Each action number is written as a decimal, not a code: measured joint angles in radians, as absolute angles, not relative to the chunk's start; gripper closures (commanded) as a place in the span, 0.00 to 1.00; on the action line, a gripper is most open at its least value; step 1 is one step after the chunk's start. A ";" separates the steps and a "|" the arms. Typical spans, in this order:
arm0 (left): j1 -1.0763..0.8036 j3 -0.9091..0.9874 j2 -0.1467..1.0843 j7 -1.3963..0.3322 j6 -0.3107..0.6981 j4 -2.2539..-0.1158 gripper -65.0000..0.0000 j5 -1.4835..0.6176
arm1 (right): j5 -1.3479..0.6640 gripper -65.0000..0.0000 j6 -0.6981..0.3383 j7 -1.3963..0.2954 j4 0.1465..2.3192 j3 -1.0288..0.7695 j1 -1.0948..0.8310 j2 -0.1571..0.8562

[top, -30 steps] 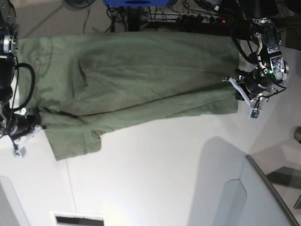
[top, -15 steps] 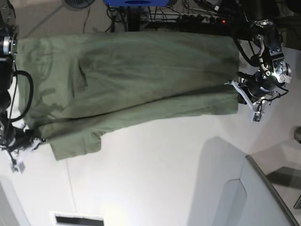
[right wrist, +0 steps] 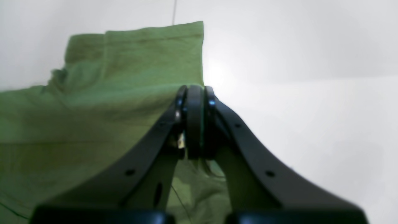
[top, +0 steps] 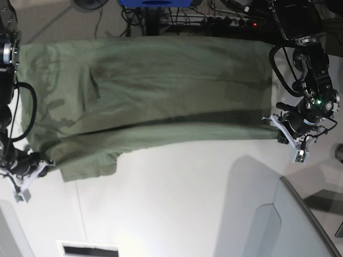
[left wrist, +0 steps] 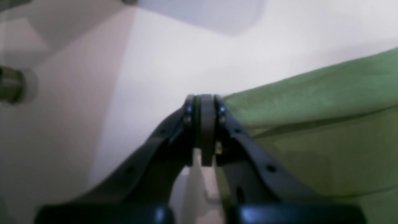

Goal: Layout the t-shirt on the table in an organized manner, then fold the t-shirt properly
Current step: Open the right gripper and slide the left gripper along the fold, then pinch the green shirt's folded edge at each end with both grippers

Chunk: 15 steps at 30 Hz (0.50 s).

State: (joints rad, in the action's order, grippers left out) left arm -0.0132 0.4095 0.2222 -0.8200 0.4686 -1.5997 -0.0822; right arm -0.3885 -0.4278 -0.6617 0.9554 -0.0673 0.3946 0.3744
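Note:
The olive-green t-shirt (top: 161, 80) lies stretched across the far part of the white table (top: 177, 203), with its near edge doubled over and drawn taut between both grippers. My left gripper (top: 272, 127) is shut on the shirt's corner at the base view's right. The left wrist view shows the left gripper (left wrist: 205, 102) with its jaws pressed together and the t-shirt (left wrist: 311, 124) running off to the right. My right gripper (top: 45, 162) is shut on the opposite corner near the sleeve. In the right wrist view the right gripper (right wrist: 194, 93) has its jaws together, with the t-shirt (right wrist: 93, 109) to its left and beneath it.
A grey curved panel (top: 289, 225) fills the lower right of the base view. Cables and a blue object (top: 155, 2) sit beyond the table's far edge. A small round metal part (top: 338, 152) shows at the right edge. A white slotted piece (top: 88, 249) lies at the bottom.
Both grippers have moved toward the near side of the table, pulling the shirt's edge with them. The doubled-over strip is now wider and straighter.

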 measured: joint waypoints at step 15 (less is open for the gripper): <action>-0.030 0.410 0.222 -0.820 0.469 -1.638 1.00 -0.080 | -0.386 1.00 -0.428 -0.494 0.843 0.025 0.403 0.379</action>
State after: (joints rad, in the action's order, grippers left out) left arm -0.0296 0.4095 0.2218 -0.8204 0.4690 -1.6382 -0.0795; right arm -0.3862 -0.4278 -0.4938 0.8429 0.0246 0.4030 0.3794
